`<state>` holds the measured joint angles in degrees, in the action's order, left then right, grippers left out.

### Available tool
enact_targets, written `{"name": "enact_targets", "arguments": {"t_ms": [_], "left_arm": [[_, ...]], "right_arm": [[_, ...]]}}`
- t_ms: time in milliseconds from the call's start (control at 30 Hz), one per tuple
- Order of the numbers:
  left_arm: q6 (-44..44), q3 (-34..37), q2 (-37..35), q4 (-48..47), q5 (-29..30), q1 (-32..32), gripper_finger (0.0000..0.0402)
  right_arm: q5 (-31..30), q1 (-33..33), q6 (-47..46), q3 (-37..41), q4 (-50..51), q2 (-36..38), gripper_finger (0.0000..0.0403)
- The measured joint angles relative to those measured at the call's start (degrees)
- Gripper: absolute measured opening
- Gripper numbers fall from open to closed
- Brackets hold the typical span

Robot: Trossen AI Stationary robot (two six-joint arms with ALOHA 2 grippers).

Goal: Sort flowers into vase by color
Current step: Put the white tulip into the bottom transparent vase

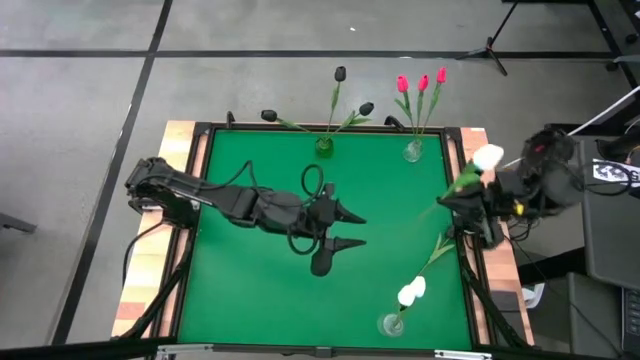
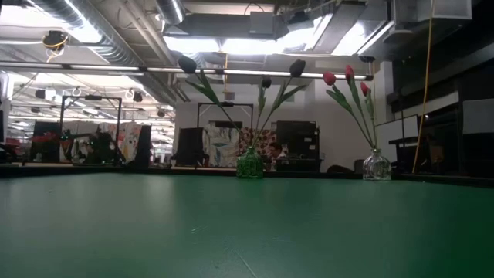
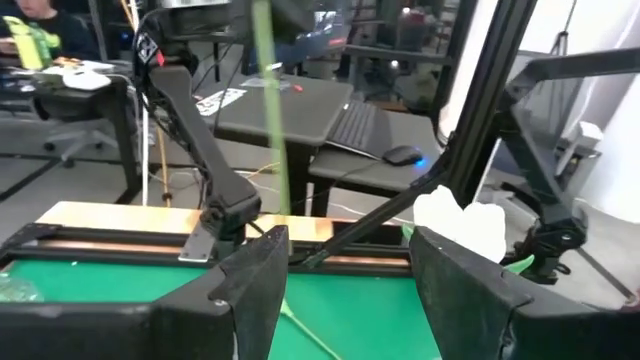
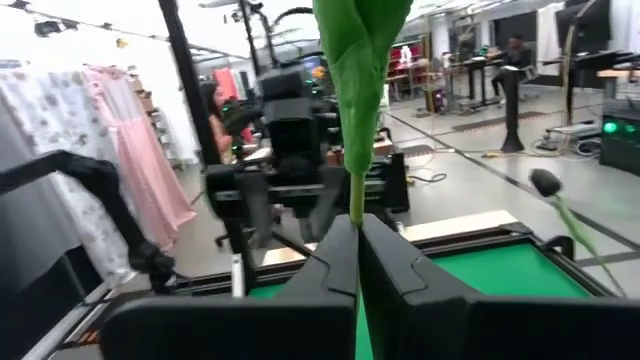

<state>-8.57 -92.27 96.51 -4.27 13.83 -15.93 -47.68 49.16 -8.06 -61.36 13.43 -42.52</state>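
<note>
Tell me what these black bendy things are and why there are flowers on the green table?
Those are two robot arms, each ending in two fingers. One picture looks straight down from above, one looks level across the table, and two come from little cameras on the arms' wrists.

On the green table stand three small vases. The green vase holds black tulips, a clear vase holds the red-pink tulips, and another clear vase near the front holds two white tulips.

The right gripper, at the table's right edge, has its fingers shut on the stem of another white tulip. The left gripper waits open over the middle, holding nothing.
</note>
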Motion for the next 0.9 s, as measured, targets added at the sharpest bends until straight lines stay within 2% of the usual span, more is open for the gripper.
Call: {"name": "enact_targets", "arguments": {"t_ms": [100, 367, 500, 700, 900], "left_arm": [[0.0, 0.0, -0.3, -0.7, 1.6, -1.2, 0.0208], [-0.5, 0.0, -0.3, -1.1, 3.3, -3.3, 0.0208], [-0.5, 0.0, -0.3, -1.2, 3.4, -3.6, 0.0208], [-1.5, 0.0, -0.3, -1.1, 3.4, -3.6, 0.0208], [-1.9, 0.0, -0.3, -1.1, 3.4, -3.6, 0.0208]], "right_arm": [[-9.2, 9.3, 1.1, -2.6, 0.1, -4.1, 0.0], [-40.8, 31.7, 2.3, -10.7, -0.6, -17.6, 0.0], [-42.2, 36.0, 2.5, -15.2, -1.7, -23.8, 0.0], [-41.9, 36.0, 1.6, -19.9, -4.0, -31.9, 0.0], [-39.4, 36.0, -7.8, -20.0, -7.9, -37.8, 0.0]]}}
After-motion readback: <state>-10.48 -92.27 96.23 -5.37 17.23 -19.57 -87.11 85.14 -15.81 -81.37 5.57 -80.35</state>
